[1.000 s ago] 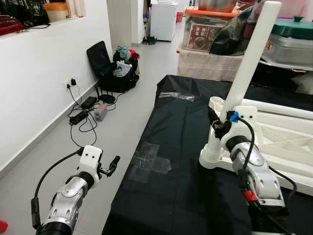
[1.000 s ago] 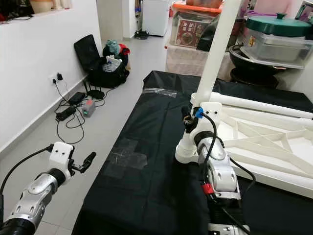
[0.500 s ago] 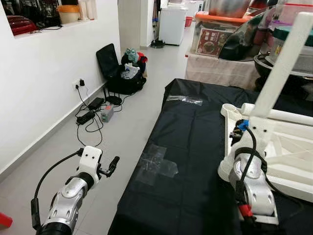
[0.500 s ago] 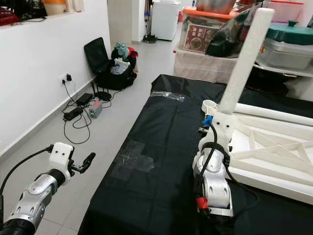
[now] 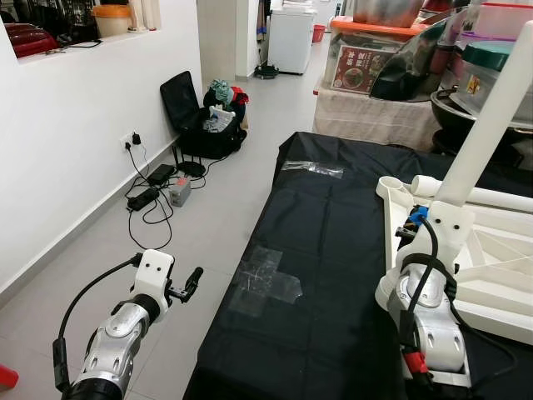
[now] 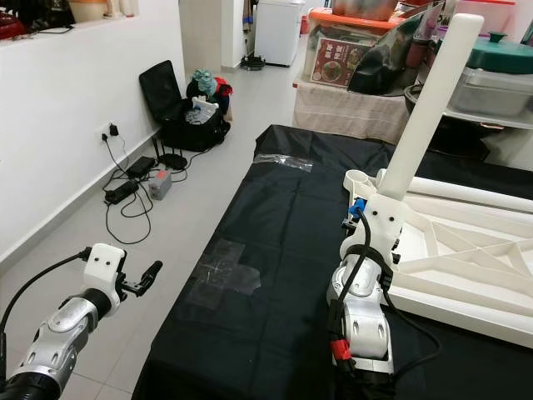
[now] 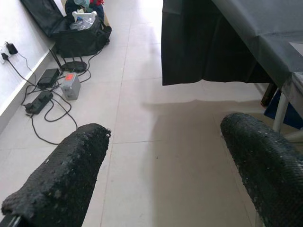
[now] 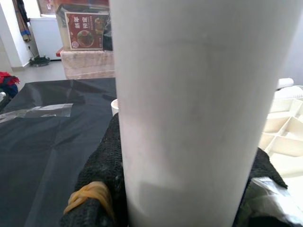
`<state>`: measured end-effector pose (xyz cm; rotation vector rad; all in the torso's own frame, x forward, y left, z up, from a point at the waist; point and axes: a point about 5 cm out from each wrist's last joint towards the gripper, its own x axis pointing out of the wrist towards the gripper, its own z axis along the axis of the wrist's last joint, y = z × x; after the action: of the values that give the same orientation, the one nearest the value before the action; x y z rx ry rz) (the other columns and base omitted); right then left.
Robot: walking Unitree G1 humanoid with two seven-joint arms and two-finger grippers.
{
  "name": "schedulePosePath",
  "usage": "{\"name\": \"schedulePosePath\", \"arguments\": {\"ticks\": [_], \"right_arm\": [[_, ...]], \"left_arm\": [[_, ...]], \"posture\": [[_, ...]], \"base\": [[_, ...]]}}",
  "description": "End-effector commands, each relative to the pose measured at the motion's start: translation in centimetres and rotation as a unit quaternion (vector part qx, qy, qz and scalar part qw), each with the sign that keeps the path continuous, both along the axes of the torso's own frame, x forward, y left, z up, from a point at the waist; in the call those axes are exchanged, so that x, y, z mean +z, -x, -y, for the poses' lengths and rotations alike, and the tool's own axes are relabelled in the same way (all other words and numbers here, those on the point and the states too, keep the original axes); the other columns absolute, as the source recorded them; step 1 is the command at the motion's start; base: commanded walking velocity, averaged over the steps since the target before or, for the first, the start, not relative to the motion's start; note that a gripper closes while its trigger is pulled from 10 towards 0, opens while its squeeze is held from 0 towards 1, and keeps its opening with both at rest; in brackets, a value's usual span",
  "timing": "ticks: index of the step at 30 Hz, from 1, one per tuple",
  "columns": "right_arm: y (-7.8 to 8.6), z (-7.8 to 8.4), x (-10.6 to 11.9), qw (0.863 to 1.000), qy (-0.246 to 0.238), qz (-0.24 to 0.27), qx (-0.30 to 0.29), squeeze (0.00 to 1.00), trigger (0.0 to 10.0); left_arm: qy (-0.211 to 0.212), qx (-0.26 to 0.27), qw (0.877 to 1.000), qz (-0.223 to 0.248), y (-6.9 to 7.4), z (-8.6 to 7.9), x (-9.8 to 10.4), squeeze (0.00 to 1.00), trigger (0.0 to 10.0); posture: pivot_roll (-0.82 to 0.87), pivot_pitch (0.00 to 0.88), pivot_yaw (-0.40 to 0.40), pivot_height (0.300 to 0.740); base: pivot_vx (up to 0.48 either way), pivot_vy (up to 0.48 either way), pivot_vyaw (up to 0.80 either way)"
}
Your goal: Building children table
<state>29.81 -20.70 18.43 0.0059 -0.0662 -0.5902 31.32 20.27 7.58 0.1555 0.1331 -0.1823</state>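
A white table top (image 6: 466, 250) lies upside down on a table covered with black cloth (image 6: 275, 250). My right gripper (image 8: 184, 189) is shut on a white table leg (image 6: 425, 108), a thick tube held nearly upright and leaning right. The leg's lower end is next to the corner socket (image 6: 360, 177) of the table top and is hidden behind my wrist. Black fingers (image 8: 106, 165) press on both sides of the tube. My left gripper (image 5: 193, 279) hangs open over the floor, left of the cloth, with its fingers (image 7: 61, 179) wide apart.
A second white tube (image 6: 466, 193) lies along the table top's far edge. Clear tape (image 6: 221, 267) is stuck on the cloth. On the floor by the left wall are a black bag (image 5: 204, 125) and cables (image 5: 150, 196). Boxes and pots (image 5: 375, 58) crowd the back.
The head view has shifted, so the whole scene sits differently in the picture. My right gripper keeps its hold on the leg by the corner. The left arm has not moved.
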Motion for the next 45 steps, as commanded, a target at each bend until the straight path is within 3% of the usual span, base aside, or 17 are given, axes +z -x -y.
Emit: {"name": "schedulePosePath", "arguments": {"ticks": [1, 2, 3, 4, 9, 13, 14, 25, 27, 36, 41, 45], "right_arm": [[0.6, 1.1, -1.8, 0.999, -0.004, -0.045, -0.027, 0.01, 10.0], [0.8, 1.3, -1.5, 0.999, 0.0, -0.036, -0.032, 0.8, 10.0], [0.8, 1.3, -1.5, 0.999, 0.0, -0.036, -0.032, 0.8, 10.0], [0.9, 1.5, -1.2, 0.999, 0.004, -0.029, -0.037, 0.74, 10.0], [0.9, 1.7, -1.0, 0.999, 0.008, -0.025, -0.038, 0.78, 10.0], [0.9, 1.9, -0.8, 0.999, 0.01, -0.027, -0.038, 0.71, 10.0], [0.8, 1.9, -0.7, 0.999, 0.015, -0.027, -0.031, 0.0, 10.0], [0.4, 2.8, 0.4, 0.998, 0.049, -0.011, 0.036, 0.0, 10.0], [0.2, 3.1, 0.9, 0.996, 0.056, -0.007, 0.074, 0.0, 10.0], [-0.5, 5.5, 1.4, 0.986, 0.096, -0.047, 0.126, 0.0, 10.0], [-1.1, 5.7, 2.1, 0.978, 0.075, -0.038, 0.191, 0.0, 10.0], [-1.5, 5.7, 2.6, 0.963, 0.08, -0.03, 0.254, 0.0, 10.0]], "left_arm": [[-0.004, -0.003, 1.0, -0.003, 0.0, 0.1, -0.2, 0.0, 10.0], [-0.005, -0.004, 1.0, -0.004, 0.0, 0.0, -0.2, 0.0, 10.0], [-0.005, -0.004, 1.0, -0.004, 0.0, 0.0, -0.2, 0.0, 10.0], [-0.006, -0.005, 1.0, -0.005, 0.0, 0.0, -0.2, 0.0, 10.0], [-0.006, -0.005, 1.0, -0.005, 0.0, 0.0, -0.2, 0.0, 10.0], [-0.006, -0.006, 1.0, -0.006, 0.0, 0.0, -0.2, 0.0, 10.0], [-0.006, -0.007, 1.0, -0.006, -0.1, 0.1, -0.2, 0.0, 10.0], [-0.005, -0.007, 1.0, -0.008, -0.1, 0.0, -0.3, 0.0, 10.0], [-0.005, -0.008, 1.0, -0.009, 0.0, 0.0, -0.3, 0.0, 10.0], [-0.005, -0.011, 1.0, -0.01, 0.0, 0.1, -0.4, 0.0, 10.0], [-0.005, -0.012, 1.0, -0.01, -0.1, 0.1, -0.4, 0.0, 10.0], [-0.005, -0.012, 1.0, -0.011, -0.1, 0.1, -0.4, 0.0, 10.0]], "posture": [[0.05, 0.0, -0.058, 0.74], [0.05, 0.0, -0.058, 0.74], [0.05, 0.0, -0.058, 0.74], [0.05, 0.0, -0.058, 0.74], [0.04, 0.0, -0.056, 0.74], [0.04, 0.0, -0.053, 0.74], [0.04, 0.0, -0.053, 0.74], [0.04, 0.0, -0.055, 0.74], [0.04, 0.0, -0.054, 0.74], [0.03, 0.0, -0.051, 0.74], [0.03, 0.0, -0.051, 0.74], [0.04, 0.0, -0.054, 0.74]], "base": [[0.0, 0.0, 0.0], [0.0, 0.0, 0.0], [0.0, 0.0, 0.0], [0.0, 0.0, 0.0], [0.0, 0.0, 0.0], [0.0, 0.0, 0.0], [0.0, 0.0, 0.0], [0.0, 0.0, 0.0], [0.0, 0.0, 0.0], [0.0, 0.0, 0.0], [0.0, 0.0, 0.0], [0.0, 0.0, 0.0]]}}
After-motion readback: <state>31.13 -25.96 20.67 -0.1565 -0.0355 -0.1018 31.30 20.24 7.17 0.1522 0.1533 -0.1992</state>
